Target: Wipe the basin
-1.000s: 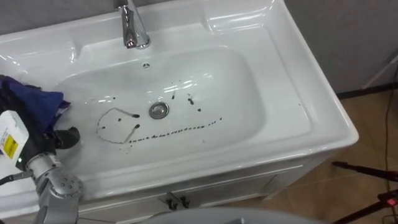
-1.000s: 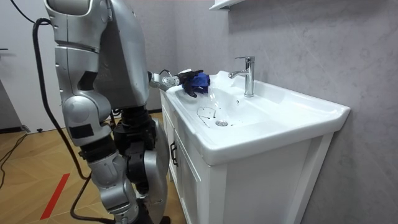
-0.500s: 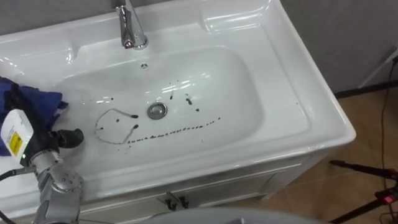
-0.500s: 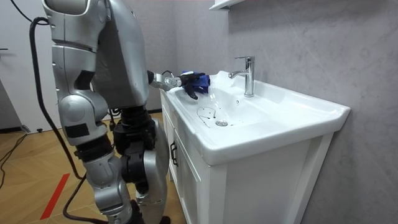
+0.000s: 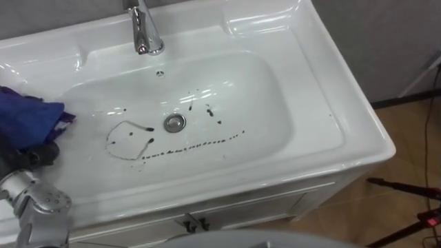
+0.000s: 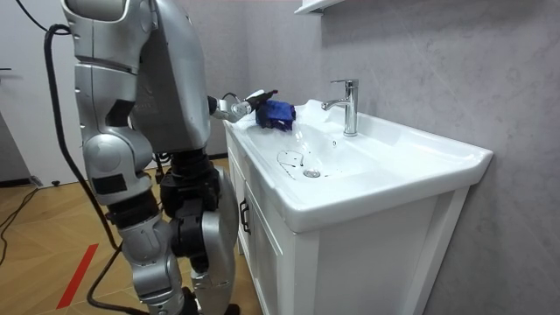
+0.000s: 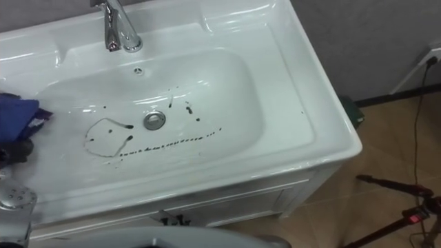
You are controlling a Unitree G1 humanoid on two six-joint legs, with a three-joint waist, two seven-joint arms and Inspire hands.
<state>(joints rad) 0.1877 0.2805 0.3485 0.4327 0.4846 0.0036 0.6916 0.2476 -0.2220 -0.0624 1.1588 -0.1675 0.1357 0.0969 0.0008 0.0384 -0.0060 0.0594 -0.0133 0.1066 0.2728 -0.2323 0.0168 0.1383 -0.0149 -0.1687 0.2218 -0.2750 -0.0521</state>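
Left eye view: the left hand (image 5: 34, 154) has its fingers curled round the blue cloth (image 5: 29, 118), well left of the drain (image 5: 175, 122), over the rim of the basin (image 5: 275, 96). Best move, I'd say: lower the cloth flat, sweep toward the drain through the dark marks (image 5: 193, 146) left of it and in front of it, pressing evenly so nothing smears

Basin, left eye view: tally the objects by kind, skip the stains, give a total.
Basin: 1
Faucet: 1
Drain: 1
Overflow hole: 1
Blue cloth: 1, gripped by the left hand at the basin's left edge
Total: 5
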